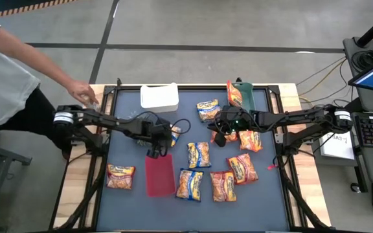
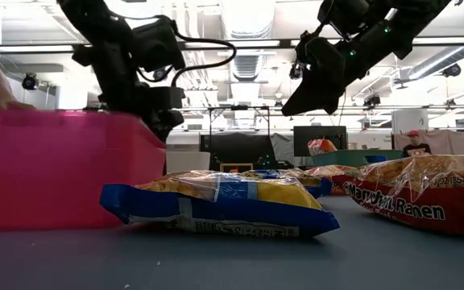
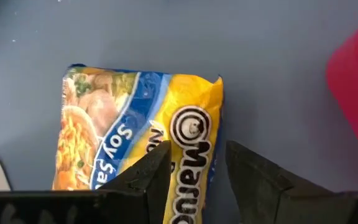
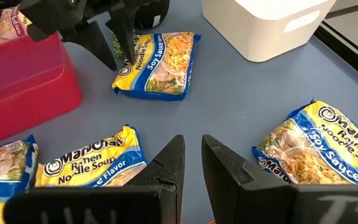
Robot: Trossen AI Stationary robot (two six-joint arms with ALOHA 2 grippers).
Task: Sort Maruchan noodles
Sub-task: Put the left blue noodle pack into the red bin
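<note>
Maruchan noodles scattered over grey table, mostly centre and right. Blue-trim Soy Sauce packet flat beside red tray. Left gripper poised over packet's edge, fingers spread, not gripping. Right gripper raised above table centre, fingers slightly apart, holding nothing. White bin at far edge. Person's hand at table's far-left corner.

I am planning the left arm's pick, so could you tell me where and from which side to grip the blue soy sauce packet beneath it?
Come straight down with the left tool onto the soy sauce packet, which lies flat on the table. Pinch the crinkled end seam nearest the open fingers; probably easier than the bulging middle.
</note>
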